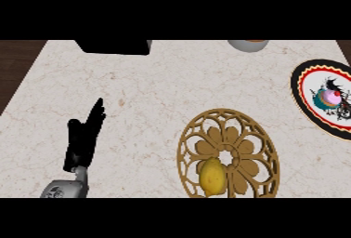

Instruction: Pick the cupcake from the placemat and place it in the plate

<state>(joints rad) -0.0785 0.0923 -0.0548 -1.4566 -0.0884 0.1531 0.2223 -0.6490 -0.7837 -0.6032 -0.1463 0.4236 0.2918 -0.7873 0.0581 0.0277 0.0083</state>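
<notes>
In the head view, nearest the lower edge, the grey left forearm comes up to the black left hand (83, 137), which rests low at the left with its fingers straight and pointing up the view, released and holding nothing. It lies over the pale marbled stone counter (137, 93). To its right sits the round golden-brown openwork placemat (233, 153), with a yellow lemon (211, 176) lying on its lower left part, its long axis running up and down the view.

The small cupcake with pink frosting and a teal wrapper (328, 98) sits on the round white plate with a black and red rim (302, 100) at the right edge, well apart from the placemat. It looks tilted, top toward the upper right. Dark shapes of the plate's printed design show just beside it.

At the top edge stand a black box-like thing (113, 46) and a grey rounded bowl (247, 45), well clear of the plate.
</notes>
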